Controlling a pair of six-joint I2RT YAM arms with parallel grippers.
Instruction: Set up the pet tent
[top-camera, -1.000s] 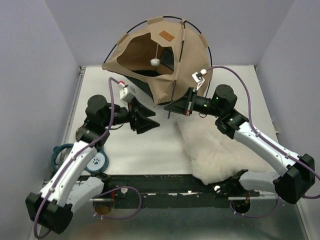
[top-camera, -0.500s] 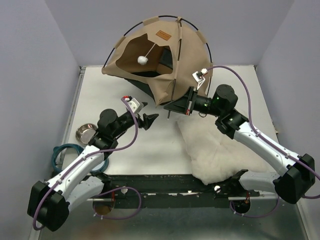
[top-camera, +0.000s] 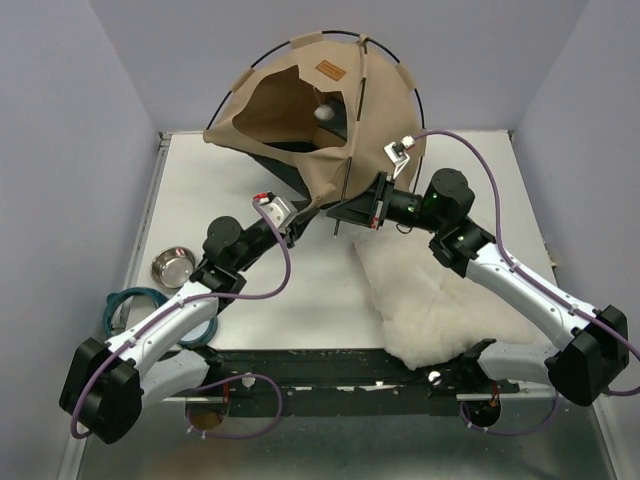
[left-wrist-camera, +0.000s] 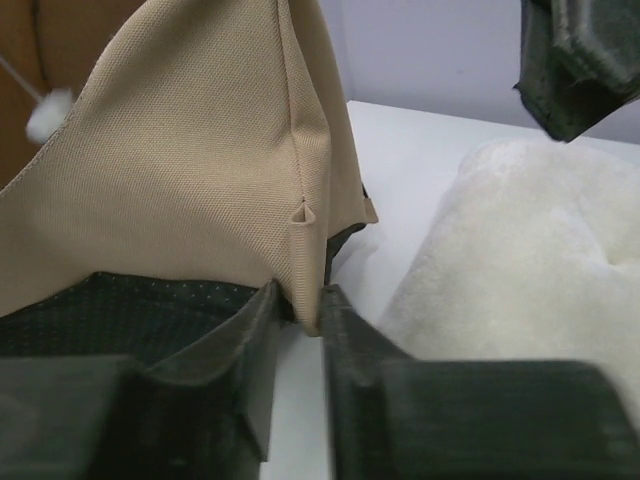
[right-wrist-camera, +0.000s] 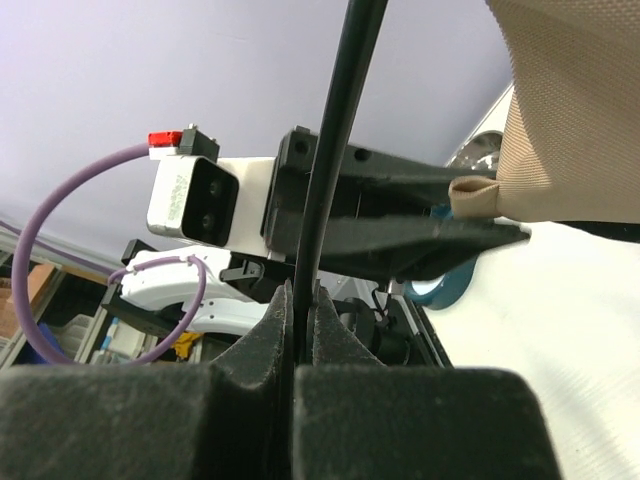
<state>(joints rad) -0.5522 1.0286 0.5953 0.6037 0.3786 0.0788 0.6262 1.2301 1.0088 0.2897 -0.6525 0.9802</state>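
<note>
Tan pet tent (top-camera: 290, 110) domed at twelve o'clock; right claw (right-wrist-camera: 300, 300) clenches black pole (right-wrist-camera: 335, 130); left claw (left-wrist-camera: 298, 300) straddles corner sleeve (left-wrist-camera: 303, 250), grip unclear; insertion apparently remains.

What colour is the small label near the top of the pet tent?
The label is orange-brown; it shows best in the top external view.

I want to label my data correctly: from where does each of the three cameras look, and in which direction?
Top external: above and behind the arm bases, looking down on the table, pet tent and cushion; both arms show.
Left wrist: on the left arm, facing the tent's corner sleeve; its left fingers flank it.
Right wrist: looks up along the right fingers, shut on the black pole.
Shared: both wrist views show the corner sleeve.
</note>
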